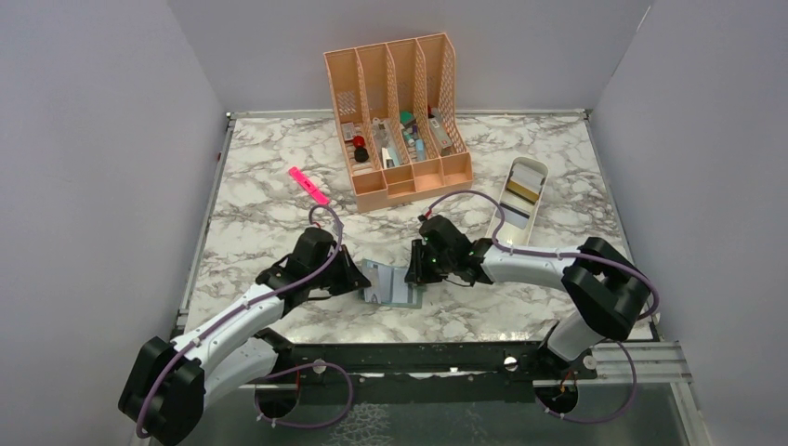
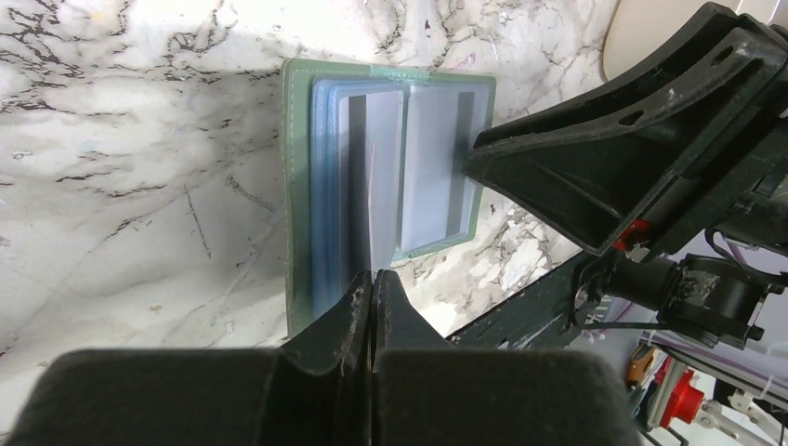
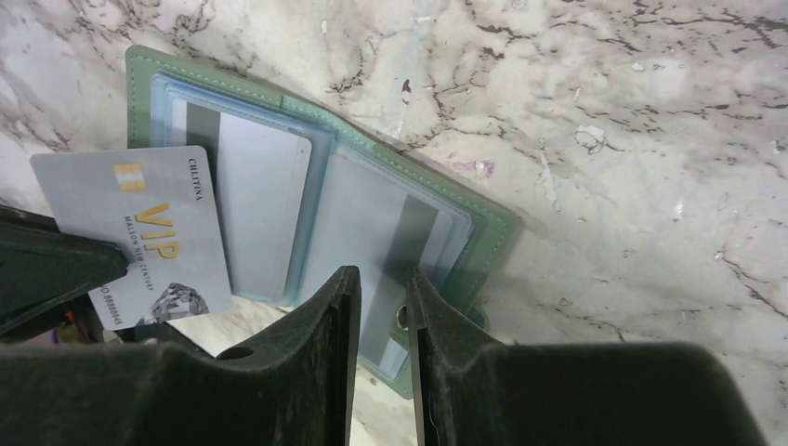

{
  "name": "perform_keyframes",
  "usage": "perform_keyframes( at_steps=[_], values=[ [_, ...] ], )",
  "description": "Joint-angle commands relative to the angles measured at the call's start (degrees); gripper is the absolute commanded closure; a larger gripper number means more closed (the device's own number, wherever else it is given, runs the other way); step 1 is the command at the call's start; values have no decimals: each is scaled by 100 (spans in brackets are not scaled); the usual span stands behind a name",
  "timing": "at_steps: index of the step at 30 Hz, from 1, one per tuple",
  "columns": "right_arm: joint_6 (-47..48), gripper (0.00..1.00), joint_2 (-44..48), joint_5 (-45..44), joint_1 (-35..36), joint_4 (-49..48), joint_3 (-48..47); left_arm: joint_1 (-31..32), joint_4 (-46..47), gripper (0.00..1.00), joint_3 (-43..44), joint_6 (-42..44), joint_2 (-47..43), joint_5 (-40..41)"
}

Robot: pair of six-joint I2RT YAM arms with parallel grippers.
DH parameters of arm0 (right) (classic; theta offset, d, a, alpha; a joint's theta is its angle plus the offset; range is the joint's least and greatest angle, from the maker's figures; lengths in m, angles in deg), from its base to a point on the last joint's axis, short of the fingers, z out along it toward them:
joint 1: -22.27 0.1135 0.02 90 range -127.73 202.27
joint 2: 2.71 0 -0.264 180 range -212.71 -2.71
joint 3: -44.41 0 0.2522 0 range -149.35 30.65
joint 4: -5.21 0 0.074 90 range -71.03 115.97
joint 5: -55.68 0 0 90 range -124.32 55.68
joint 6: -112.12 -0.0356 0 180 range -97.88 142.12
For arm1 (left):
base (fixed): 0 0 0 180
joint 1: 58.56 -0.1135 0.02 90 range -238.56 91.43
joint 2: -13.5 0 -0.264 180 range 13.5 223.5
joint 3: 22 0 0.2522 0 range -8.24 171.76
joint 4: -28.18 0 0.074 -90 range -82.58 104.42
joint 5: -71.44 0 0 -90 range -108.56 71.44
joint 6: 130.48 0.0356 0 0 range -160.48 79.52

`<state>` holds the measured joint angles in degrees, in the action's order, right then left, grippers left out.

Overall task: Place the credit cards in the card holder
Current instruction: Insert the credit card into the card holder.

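Note:
The grey-green card holder lies open on the marble, blue-grey pockets up, between both arms. My left gripper is shut on a silver VIP credit card, whose far end sits over the holder's left pocket. My right gripper hovers over the holder's right page near the snap tab. Its jaws stand narrowly apart, with nothing visibly pinched. More credit cards, gold and dark, lie in the white tray.
The long white tray lies at the right, behind my right arm. A peach slotted organizer with small items stands at the back centre. A pink highlighter lies at the left of it. Grey walls enclose the table.

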<state>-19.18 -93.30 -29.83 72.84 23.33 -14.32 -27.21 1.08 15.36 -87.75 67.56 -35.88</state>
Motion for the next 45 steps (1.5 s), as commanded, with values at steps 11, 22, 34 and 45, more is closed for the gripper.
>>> perform_keyframes(
  at_steps=[11,22,34,45],
  values=[
    [503,74,-108,-589,32,232,-162,-20,-192,100,389,336,182,-195],
    [527,77,-194,-664,32,126,-72,-32,13,100,590,420,578,-581],
    [525,78,-134,-593,32,11,88,-42,853,100,299,396,1058,-810],
    [570,80,-104,-630,32,4,124,-50,1265,100,90,384,1340,-774]
  ],
)
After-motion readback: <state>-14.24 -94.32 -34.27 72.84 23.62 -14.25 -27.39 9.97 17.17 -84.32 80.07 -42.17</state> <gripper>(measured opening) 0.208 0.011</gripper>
